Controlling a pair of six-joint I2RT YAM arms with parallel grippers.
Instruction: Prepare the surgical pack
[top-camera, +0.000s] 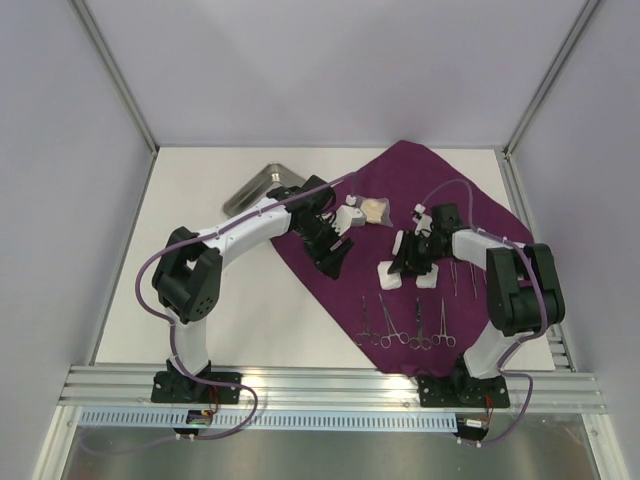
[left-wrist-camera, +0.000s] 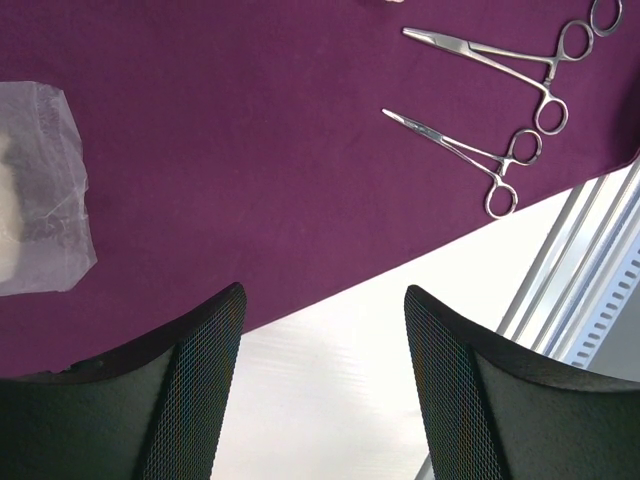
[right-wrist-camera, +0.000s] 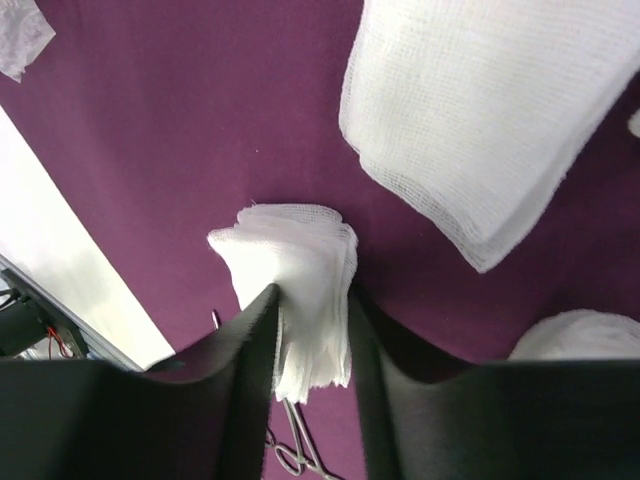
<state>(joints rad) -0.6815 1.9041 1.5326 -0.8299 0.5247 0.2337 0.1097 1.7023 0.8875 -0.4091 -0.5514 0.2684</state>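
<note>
The dark purple cloth (top-camera: 420, 190) lies spread on the table. The steel tray (top-camera: 262, 186) sits off the cloth at the back left. Several steel clamps (top-camera: 400, 325) lie in a row on the cloth's near edge. My right gripper (top-camera: 402, 264) is closing on a folded white gauze pad (right-wrist-camera: 300, 290) that lies on the cloth (right-wrist-camera: 200, 130). A larger gauze pad (right-wrist-camera: 480, 120) lies beyond it. My left gripper (left-wrist-camera: 325, 295) is open and empty over the cloth's left edge (left-wrist-camera: 250, 150), with two clamps (left-wrist-camera: 500, 100) ahead of it.
More gauze pads (top-camera: 372, 210) lie at the cloth's centre back. A clear packet (left-wrist-camera: 40, 190) lies on the cloth right of the left gripper. Two more clamps (top-camera: 462, 277) lie by the right arm. An aluminium rail (top-camera: 330, 385) runs along the near edge.
</note>
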